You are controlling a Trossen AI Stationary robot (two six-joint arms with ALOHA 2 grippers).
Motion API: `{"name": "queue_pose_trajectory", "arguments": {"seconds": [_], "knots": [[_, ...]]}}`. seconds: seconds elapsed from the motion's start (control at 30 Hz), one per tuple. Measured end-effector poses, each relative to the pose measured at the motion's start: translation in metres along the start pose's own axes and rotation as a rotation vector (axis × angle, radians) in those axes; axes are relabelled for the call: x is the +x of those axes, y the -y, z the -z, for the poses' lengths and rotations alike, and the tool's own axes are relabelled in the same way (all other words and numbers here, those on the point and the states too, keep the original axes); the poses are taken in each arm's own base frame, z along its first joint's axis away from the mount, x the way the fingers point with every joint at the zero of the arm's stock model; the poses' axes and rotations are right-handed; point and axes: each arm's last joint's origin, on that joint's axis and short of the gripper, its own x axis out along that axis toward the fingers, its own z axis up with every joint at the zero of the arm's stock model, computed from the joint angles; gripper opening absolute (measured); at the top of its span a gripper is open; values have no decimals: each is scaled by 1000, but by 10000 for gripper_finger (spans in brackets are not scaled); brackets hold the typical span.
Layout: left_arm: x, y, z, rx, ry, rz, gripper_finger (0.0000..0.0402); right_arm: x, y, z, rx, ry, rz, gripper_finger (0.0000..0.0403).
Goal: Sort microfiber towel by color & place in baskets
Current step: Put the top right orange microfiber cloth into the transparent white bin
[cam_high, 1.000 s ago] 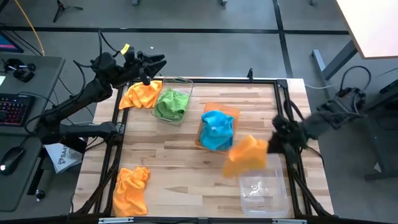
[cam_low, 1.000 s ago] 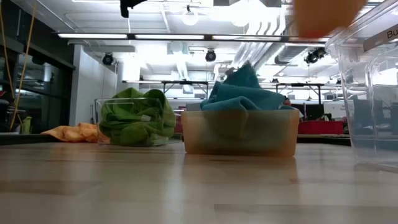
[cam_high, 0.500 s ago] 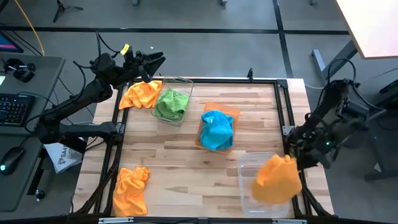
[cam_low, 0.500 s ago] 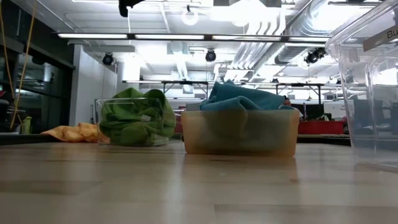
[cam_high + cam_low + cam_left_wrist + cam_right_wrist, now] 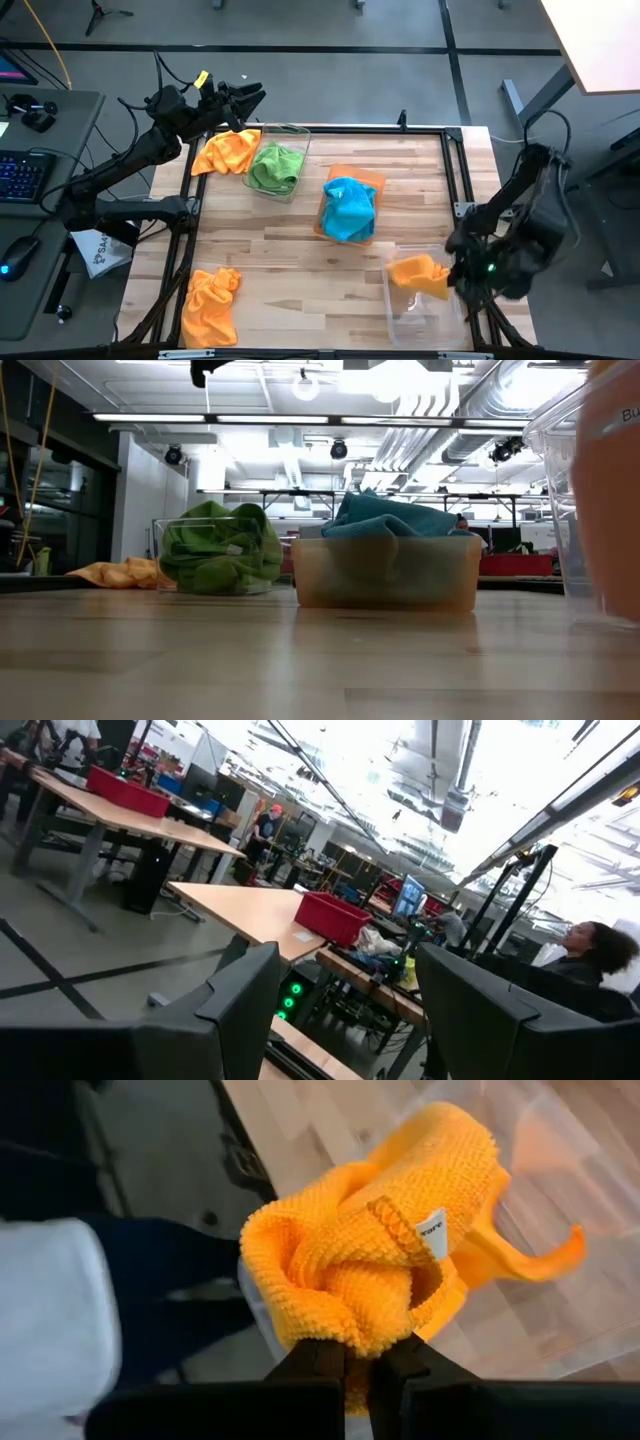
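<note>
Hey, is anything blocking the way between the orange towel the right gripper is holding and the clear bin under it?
Nothing visible. The right gripper is shut on the orange towel, which hangs at the open top of the clear bin. The bin shows nothing else inside, and the left gripper waits at the far corner.

Bright, even overhead lighting; the wooden table (image 5: 300,260) shows only faint, soft shadows. In the low view, ceiling lights (image 5: 305,387) glare white and the near tabletop is blurred. Beside the right gripper (image 5: 358,1352), the orange towel (image 5: 380,1250) is sharp, its trailing corner smeared. Beyond the left gripper (image 5: 345,1010), ceiling glare washes out the room.
</note>
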Motion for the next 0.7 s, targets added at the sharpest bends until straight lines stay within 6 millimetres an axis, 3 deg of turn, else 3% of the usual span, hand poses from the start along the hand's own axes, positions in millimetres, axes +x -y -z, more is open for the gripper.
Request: {"name": "queue_pose_trajectory", "arguments": {"seconds": [0.37, 0.53, 0.7], "knots": [[0, 1, -2, -42, 25, 15, 222, 78, -41, 26, 38, -239, 80, 0], [0, 2, -4, -38, 44, 26, 222, 94, -41, 20, 80, -264, 133, 0], [0, 3, -4, -38, 42, 30, 222, 96, -23, 3, 97, -243, 316, 5]]}}
